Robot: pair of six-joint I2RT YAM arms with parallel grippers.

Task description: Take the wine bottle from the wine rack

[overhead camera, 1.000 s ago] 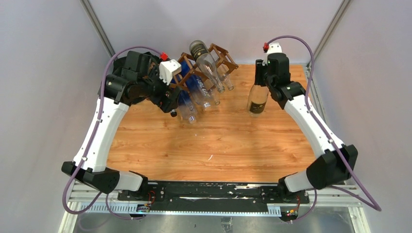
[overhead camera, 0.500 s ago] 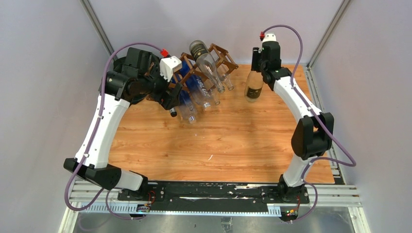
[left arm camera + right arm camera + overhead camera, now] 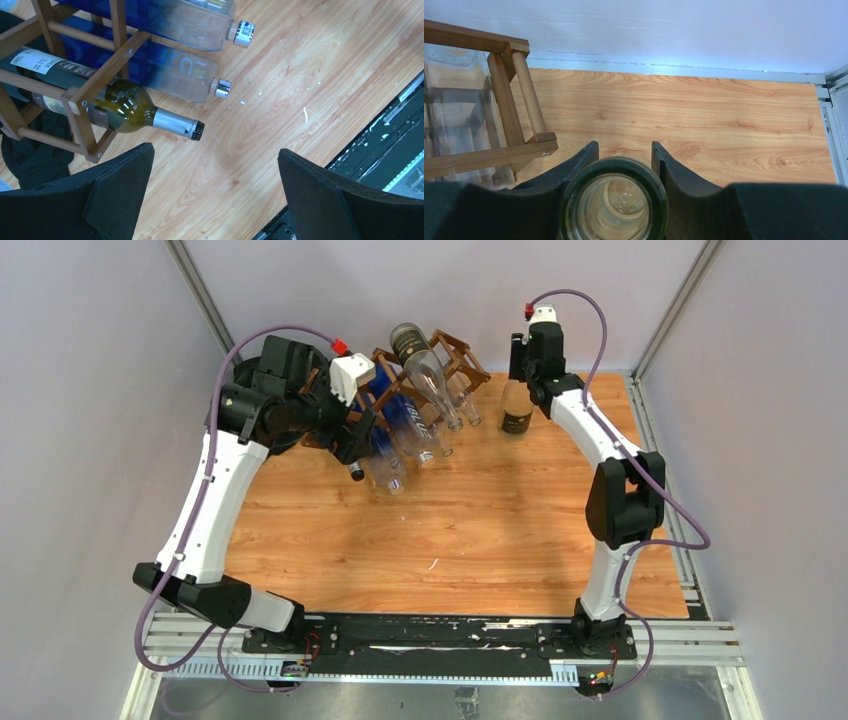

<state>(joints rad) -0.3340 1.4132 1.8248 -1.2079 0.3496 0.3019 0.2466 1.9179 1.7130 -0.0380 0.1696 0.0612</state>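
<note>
wine bottle (image 3: 516,418), right tool (image 3: 518,375): farther back

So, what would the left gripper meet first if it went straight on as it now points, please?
Most likely the bare light-brown wooden table, just past the capped mouth of the olive-green glass wine bottle; depth is uncertain.

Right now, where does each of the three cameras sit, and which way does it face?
Top external: fixed above and behind the bases, looking down on the table, the wine rack, the left arm and the right arm.
Left wrist: on the left arm, looking down at the rack's end and a dark bottle in it; its open fingers frame the bottom.
Right wrist: on the right arm, looking over the mouth of the held bottle toward the back wall; its fingers flank it.
Shared: all three show the rack.
</note>
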